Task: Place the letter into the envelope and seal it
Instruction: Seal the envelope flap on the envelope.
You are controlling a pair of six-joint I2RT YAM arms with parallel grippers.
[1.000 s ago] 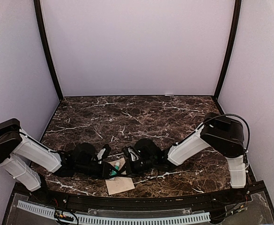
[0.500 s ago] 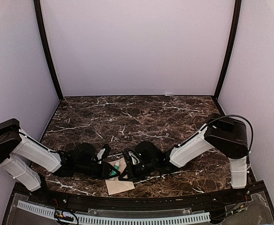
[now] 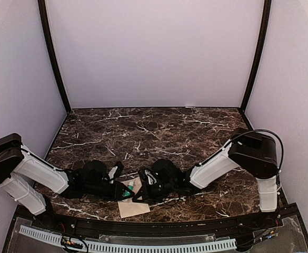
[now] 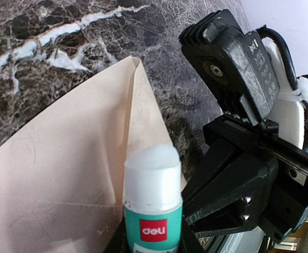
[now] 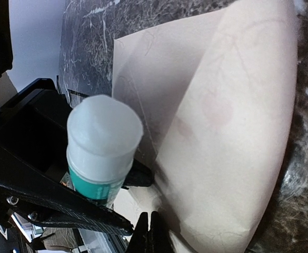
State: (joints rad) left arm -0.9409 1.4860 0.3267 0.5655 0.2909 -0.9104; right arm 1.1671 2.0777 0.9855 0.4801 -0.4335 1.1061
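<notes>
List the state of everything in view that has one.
glue stick: capped, held in left gripper.
left gripper: shut on glue stick.
right gripper: shut, at envelope's edge; grip unclear.
envelope: flap looks lifted, not sealed.
letter: not separately visible; cannot tell if inside.

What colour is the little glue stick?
The glue stick is teal with a red logo and white cap; clearest in left wrist view.

The envelope (image 3: 134, 208) is of cream-beige paper. It lies on the dark marble table (image 3: 196, 132), close to the near edge and about in the middle. Its flap (image 5: 238, 132) is open, lifted and curved, with faint reddish marks. I cannot tell the letter apart from it.
</notes>
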